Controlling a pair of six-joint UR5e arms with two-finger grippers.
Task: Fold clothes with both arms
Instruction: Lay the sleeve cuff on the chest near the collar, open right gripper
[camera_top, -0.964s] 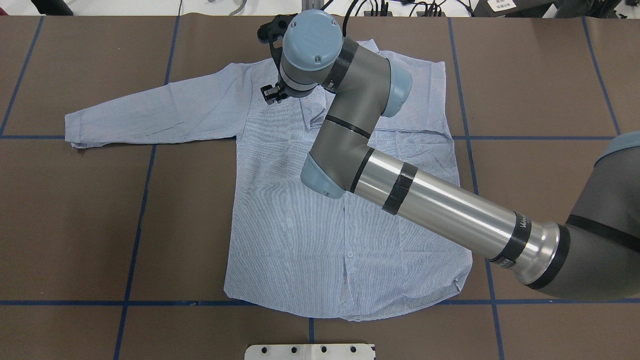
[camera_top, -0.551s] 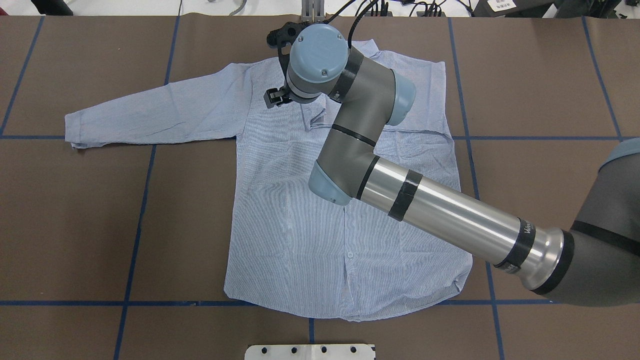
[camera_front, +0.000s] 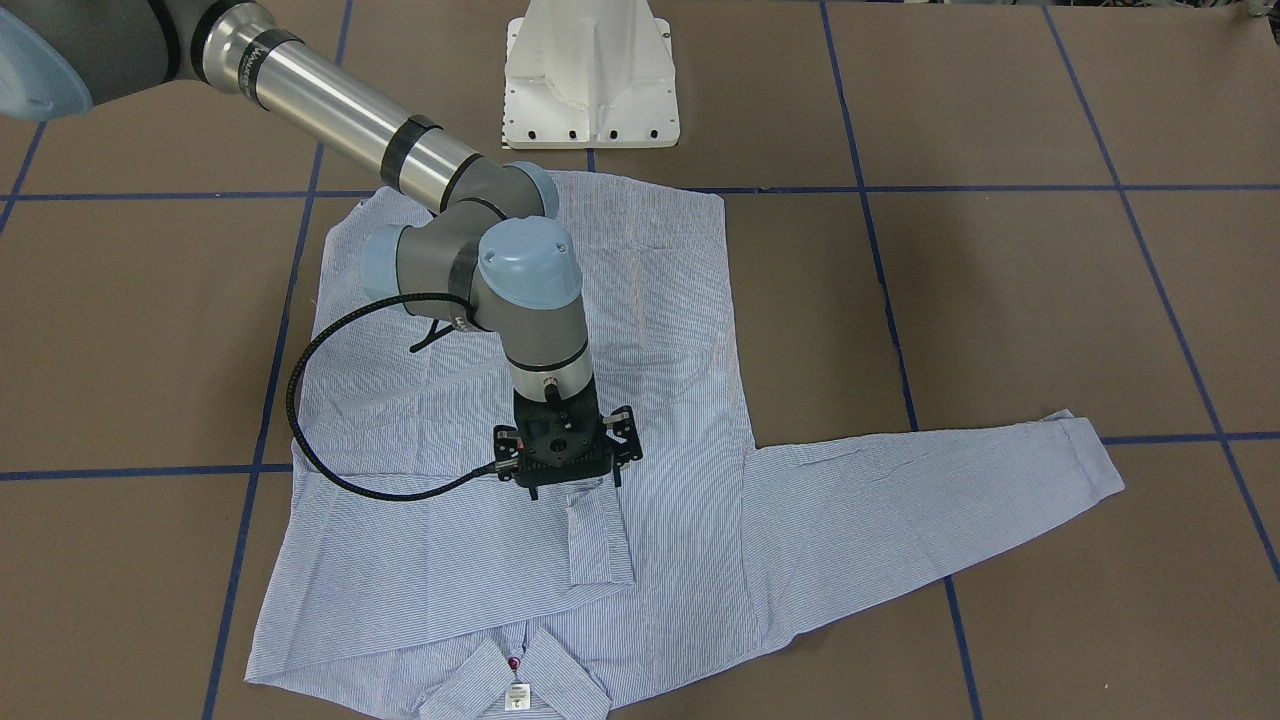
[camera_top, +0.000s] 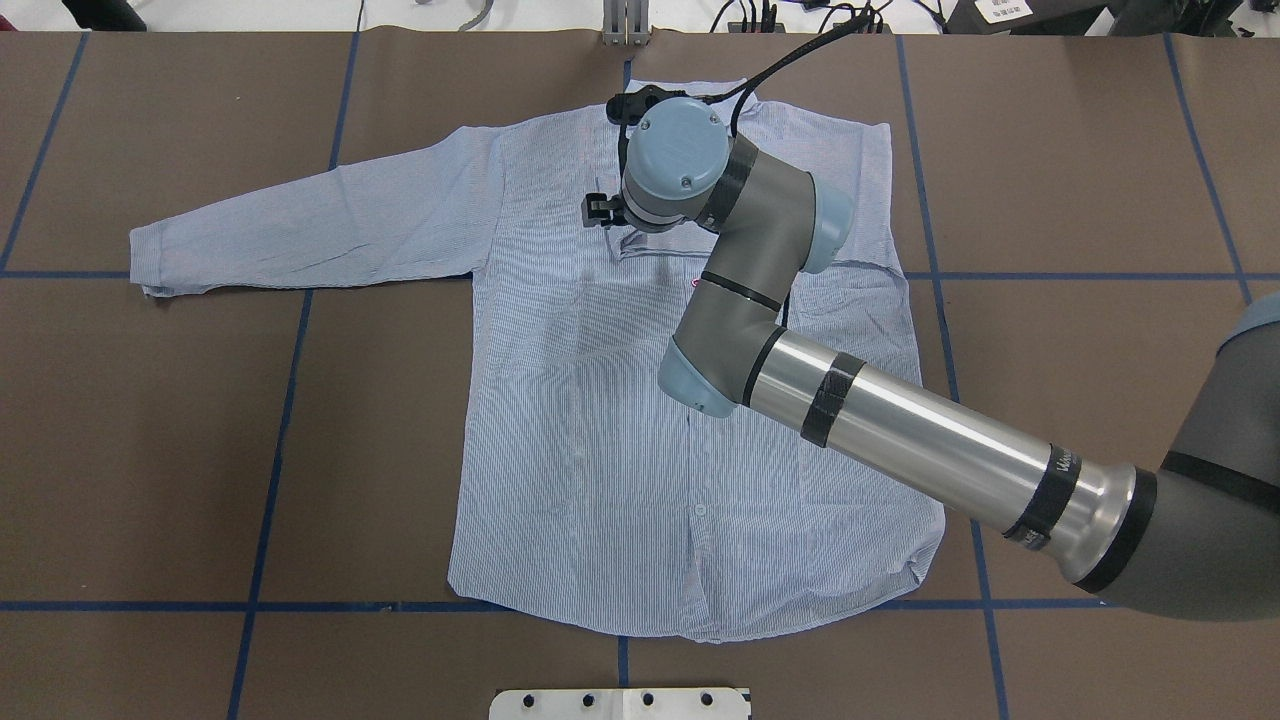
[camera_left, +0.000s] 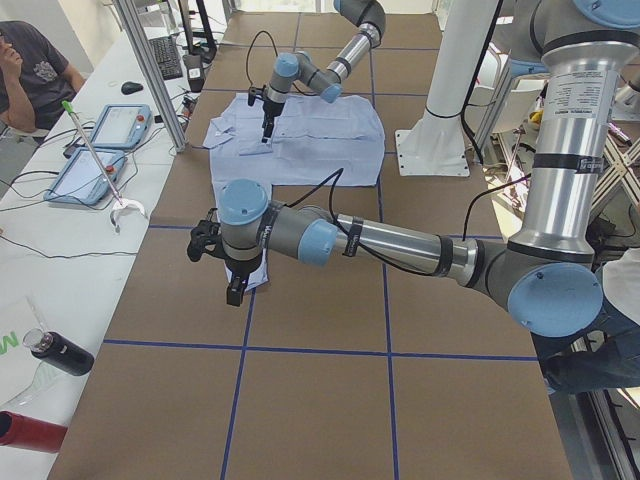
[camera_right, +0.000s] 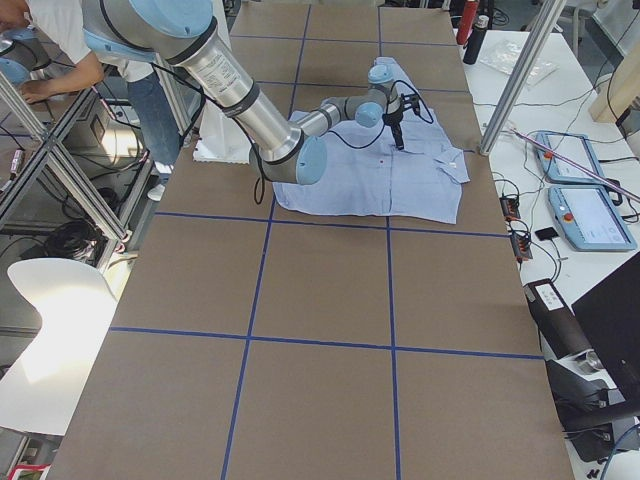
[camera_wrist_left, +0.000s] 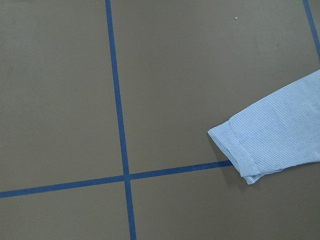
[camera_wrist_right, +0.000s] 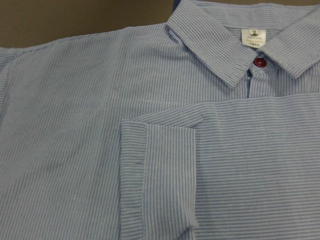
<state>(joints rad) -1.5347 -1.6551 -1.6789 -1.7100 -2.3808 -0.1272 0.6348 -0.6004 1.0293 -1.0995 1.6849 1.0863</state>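
In the front view the right gripper (camera_front: 572, 487) hangs over the shirt's (camera_front: 660, 330) folded cuff (camera_front: 600, 545), jaws apart and empty. The left gripper (camera_left: 233, 293) is empty, but shows only side-on, so I cannot tell whether it is open.

shirt (camera_top: 600, 450) flat on the bench (camera_top: 150, 450), mid-bench, hem toward the pedestal base (camera_front: 590, 80), collar (camera_front: 540, 670) on the side far from it. stretched sleeve (camera_top: 320, 225) lies flat, reaching out to the robot's left. folded sleeve (camera_front: 430, 550) lies across the chest on top of the shirt front, folded cuff (camera_wrist_right: 157, 180) just below the collar. right hand (camera_front: 572, 485) over the chest, above the folded cuff's edge. left hand (camera_left: 232, 292) out beyond the end cuff (camera_wrist_left: 240, 150) of the stretched sleeve; in the left wrist view that cuff lies right of a tape cross (camera_wrist_left: 125, 176).
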